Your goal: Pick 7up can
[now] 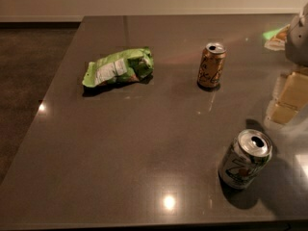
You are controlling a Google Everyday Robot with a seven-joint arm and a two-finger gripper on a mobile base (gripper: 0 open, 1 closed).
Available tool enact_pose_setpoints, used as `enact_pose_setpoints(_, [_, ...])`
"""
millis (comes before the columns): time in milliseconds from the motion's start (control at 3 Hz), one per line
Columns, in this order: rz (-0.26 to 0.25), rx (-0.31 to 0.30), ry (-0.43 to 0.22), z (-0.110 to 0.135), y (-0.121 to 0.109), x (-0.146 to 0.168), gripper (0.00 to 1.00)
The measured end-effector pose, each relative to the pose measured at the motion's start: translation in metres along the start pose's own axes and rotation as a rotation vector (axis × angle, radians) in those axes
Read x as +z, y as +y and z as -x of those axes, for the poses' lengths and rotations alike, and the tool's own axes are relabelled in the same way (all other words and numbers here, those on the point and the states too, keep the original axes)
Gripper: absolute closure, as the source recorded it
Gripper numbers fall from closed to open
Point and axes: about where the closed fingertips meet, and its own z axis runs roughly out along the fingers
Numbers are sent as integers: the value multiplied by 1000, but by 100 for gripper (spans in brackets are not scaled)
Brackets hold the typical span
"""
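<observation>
The 7up can [246, 159] stands upright at the front right of the dark table [144, 143]. It is silver-white with a green "7" and an opened silver top. The slimmer orange-gold can [211, 65] stands upright further back, towards the middle right. My gripper [299, 37] shows as a grey shape with pale yellow fingers at the right edge, far behind and to the right of the 7up can. It touches neither can and holds nothing that I can see.
A crumpled green chip bag [119, 67] lies at the back left of centre. A small green patch shows at the far right. The pale yellow shapes [288, 99] above the table are the gripper's fingers. The table's left edge drops to dark floor [29, 81].
</observation>
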Motion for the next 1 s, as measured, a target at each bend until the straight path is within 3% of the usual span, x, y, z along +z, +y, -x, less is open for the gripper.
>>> enact_pose_setpoints(667, [22,-7,-14,-3,7,-2,0])
enact_pose_setpoints(1000, [69,-13,-58,-6,28,-2,0])
